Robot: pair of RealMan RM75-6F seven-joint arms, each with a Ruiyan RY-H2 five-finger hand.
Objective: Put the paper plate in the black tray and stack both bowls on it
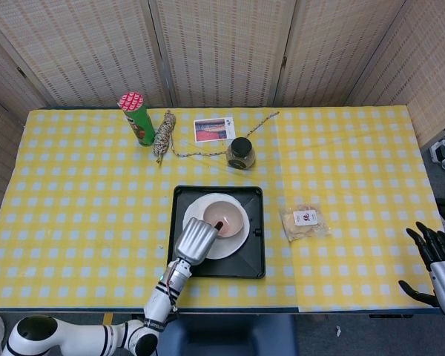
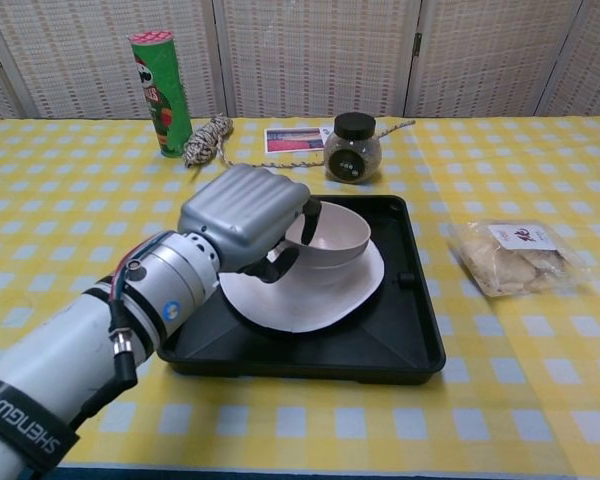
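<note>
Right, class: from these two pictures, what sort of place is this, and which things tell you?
Probably a staged test room rather than a real kitchen. A yellow checked cloth covers one table, woven folding screens close it off behind, and a robot's left hand holds a bowl in a black tray.

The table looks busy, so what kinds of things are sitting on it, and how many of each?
Black tray: 1
Paper plate: 1
Bowls: 2, nested; only one rim clearly shows
Chips can: 1
Twine ball: 1
Photo card: 1
Jar: 1
Snack bag: 1
Total: 9
</note>
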